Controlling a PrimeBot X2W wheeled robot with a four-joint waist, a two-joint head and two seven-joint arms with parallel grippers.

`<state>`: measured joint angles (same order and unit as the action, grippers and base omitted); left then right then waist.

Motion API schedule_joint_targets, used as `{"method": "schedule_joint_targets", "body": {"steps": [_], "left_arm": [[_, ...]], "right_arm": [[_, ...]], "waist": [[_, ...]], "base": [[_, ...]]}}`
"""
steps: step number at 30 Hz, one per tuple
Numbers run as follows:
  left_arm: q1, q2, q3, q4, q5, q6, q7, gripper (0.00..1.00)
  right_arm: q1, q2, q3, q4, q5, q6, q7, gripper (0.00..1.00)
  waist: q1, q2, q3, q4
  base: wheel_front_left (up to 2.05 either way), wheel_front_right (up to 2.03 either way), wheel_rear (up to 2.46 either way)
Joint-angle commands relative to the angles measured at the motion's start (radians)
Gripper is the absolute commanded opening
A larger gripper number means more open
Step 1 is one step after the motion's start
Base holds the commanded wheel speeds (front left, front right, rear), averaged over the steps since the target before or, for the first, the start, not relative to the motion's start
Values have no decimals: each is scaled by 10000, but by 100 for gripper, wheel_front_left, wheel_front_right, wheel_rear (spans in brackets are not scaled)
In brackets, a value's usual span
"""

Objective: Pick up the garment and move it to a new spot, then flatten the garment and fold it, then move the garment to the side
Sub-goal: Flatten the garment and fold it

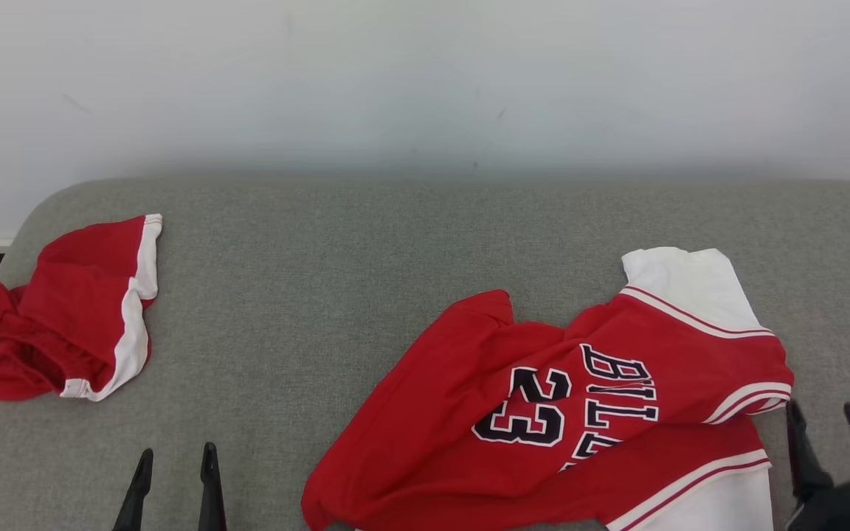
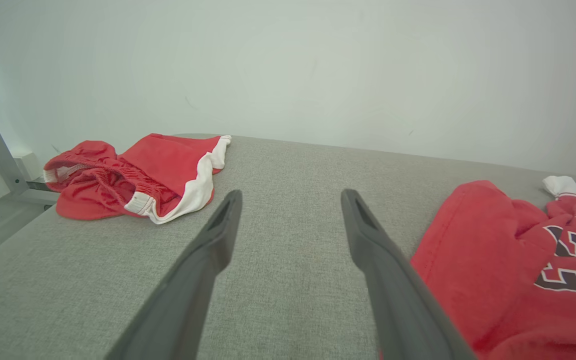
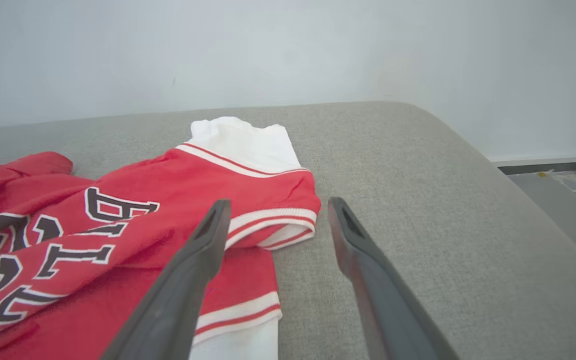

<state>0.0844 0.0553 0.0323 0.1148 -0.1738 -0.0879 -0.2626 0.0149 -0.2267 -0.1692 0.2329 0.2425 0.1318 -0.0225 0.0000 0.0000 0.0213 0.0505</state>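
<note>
Midway, bare grey surface [image 1: 285,295] between jersey [image 1: 469,383], shorts [image 1: 78,310].

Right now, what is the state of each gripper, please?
Left gripper: open, holding nothing.
Right gripper: open, holding nothing.

One grey fabric-covered worktop [image 1: 322,258] carries two red garments, namely one basketball jersey [image 1: 543,398] numbered 23 and one pair of white-trimmed shorts [image 1: 63,317], and there are two dark two-fingered claws, one left claw [image 1: 178,451] and one right claw [image 1: 822,408].
</note>
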Motion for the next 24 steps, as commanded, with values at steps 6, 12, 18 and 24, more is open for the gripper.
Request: {"method": "schedule_joint_targets", "body": {"steps": [6, 12, 18, 24], "left_arm": [[-235, -36, -78, -93, 98, -68, -32, 100], [-511, -43, -180, -130, 115, -82, -33, 100], [-827, -50, -262, -126, 73, -127, -33, 100], [-1123, -52, -347, -136, 41, -138, -33, 100]], "right_arm": [[-1591, -616, 42, 782, -94, -23, 671, 100], [-2929, -1192, 276, 2028, -40, -23, 1282, 100], [-3982, -1632, 330, 3350, -21, -23, 1733, 100], [-4694, -1794, 289, 4405, -43, -23, 1952, 100]], "waist": [[0, 0, 323, 303], [0, 0, 815, 592], [0, 0, 1382, 786], [0, 0, 1809, 894]], "base": [[0, 0, 0], [0, 0, 0], [0, 0, 0], [0, 0, 0]]}}
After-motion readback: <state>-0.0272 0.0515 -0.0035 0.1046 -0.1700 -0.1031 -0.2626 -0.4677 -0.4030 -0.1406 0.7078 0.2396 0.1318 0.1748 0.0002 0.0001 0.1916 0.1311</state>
